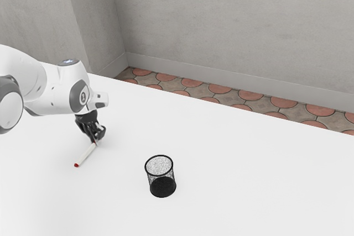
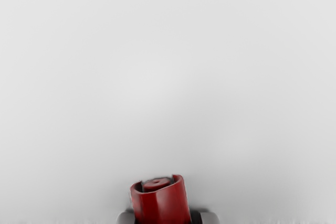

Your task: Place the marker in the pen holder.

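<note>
Basically, gripper [image 1: 97,137] clamped narrowly on the marker [image 1: 86,155] at one end, so lift gently, tip it upright, then lower into the pen holder [image 1: 162,185], right.

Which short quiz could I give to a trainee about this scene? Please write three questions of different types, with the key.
1. True or false: the marker is inside the pen holder.
2. What colour is the marker's end farther from the gripper? A) blue B) red C) green
3. Fill in: from the gripper, the pen holder stands toward the exterior view's ____ (left/right).

Key: 1. False. 2. B. 3. right.
</note>
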Available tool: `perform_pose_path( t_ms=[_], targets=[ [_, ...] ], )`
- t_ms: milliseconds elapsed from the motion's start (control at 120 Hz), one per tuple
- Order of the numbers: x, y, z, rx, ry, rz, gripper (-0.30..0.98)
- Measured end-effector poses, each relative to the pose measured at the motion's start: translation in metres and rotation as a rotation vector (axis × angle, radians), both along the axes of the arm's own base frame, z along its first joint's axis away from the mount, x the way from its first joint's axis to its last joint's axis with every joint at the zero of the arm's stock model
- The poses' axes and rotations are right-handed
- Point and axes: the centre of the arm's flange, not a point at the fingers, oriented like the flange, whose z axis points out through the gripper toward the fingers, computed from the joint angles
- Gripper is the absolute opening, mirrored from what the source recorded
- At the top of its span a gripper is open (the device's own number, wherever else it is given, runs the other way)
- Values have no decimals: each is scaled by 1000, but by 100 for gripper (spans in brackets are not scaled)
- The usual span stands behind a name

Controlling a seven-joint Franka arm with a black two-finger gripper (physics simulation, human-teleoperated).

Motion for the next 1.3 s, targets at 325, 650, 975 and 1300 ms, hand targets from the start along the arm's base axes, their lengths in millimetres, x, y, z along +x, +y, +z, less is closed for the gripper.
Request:
perform_pose_path(
  t_ms=[325, 650, 975, 1300],
  targets=[
    [0, 1, -1, 15, 1, 6, -9],
    [4, -1, 17, 24, -29, 16, -10],
    [20, -43, 108, 20, -171, -51, -10],
    [11, -174, 208, -76, -292, -234, -10]
  ],
)
